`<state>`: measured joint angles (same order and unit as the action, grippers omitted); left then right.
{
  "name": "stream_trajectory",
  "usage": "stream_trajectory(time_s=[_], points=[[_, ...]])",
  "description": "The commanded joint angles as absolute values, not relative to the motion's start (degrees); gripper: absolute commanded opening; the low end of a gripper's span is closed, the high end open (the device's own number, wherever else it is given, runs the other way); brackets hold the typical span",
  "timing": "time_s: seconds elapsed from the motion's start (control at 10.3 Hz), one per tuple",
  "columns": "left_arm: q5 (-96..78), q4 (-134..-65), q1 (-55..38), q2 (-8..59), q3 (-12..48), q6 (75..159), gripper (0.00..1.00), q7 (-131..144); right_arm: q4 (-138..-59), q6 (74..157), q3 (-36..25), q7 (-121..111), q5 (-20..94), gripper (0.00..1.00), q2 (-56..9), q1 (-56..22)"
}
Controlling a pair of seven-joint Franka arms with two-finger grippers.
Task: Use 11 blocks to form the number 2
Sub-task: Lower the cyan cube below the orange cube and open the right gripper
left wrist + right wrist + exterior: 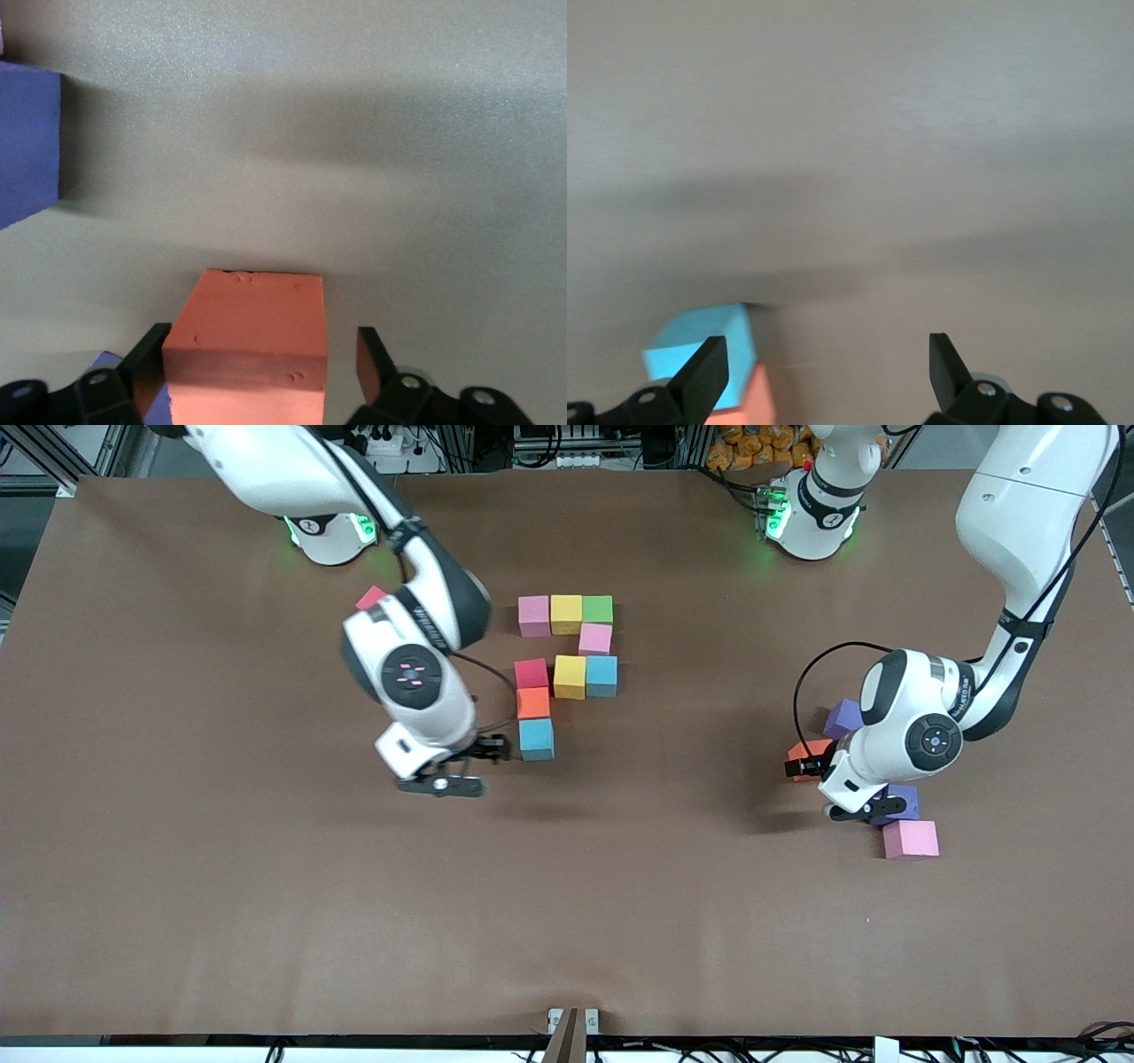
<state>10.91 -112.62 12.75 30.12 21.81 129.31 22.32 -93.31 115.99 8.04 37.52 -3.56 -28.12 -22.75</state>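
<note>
The right claw (pixel 485 766) hangs wide open and empty over the bench (pixel 266 912), just beside the light blue block (pixel 536 739) ending the unfinished number 2 (pixel 567 669). The left claw (pixel 811 766) straddles an orange block (pixel 252 341) (one finger (pixel 370 361) apart from it).

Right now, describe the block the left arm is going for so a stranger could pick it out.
Start at the loose cluster of blocks toward the left arm's end of the table, apart from the digit being built mid-table. The left pincer straddles an orange block there, one finger not touching it. It is the only orange one in that cluster; its neighbours are purple and pink.
</note>
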Motion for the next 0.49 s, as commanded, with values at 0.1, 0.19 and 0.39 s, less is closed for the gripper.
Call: stream_trajectory(time_s=[0.1,0.19,0.39], points=[[9.8,-112.9,13.3,29.8,22.1,129.6,0.55,21.4,-107.6,116.3,8.6,37.6,-3.5,1.0,-18.5,-17.1],[9.8,-112.9,13.3,29.8,22.1,129.6,0.48,21.4,-110.4,116.4,8.5,37.7,-3.5,1.0,-16.6,-15.6],[9.8,-112.9,13.3,29.8,22.1,129.6,0.39,21.4,-115.4,116.5,8.5,38.3,-3.5,1.0,-13.2,-13.2]])
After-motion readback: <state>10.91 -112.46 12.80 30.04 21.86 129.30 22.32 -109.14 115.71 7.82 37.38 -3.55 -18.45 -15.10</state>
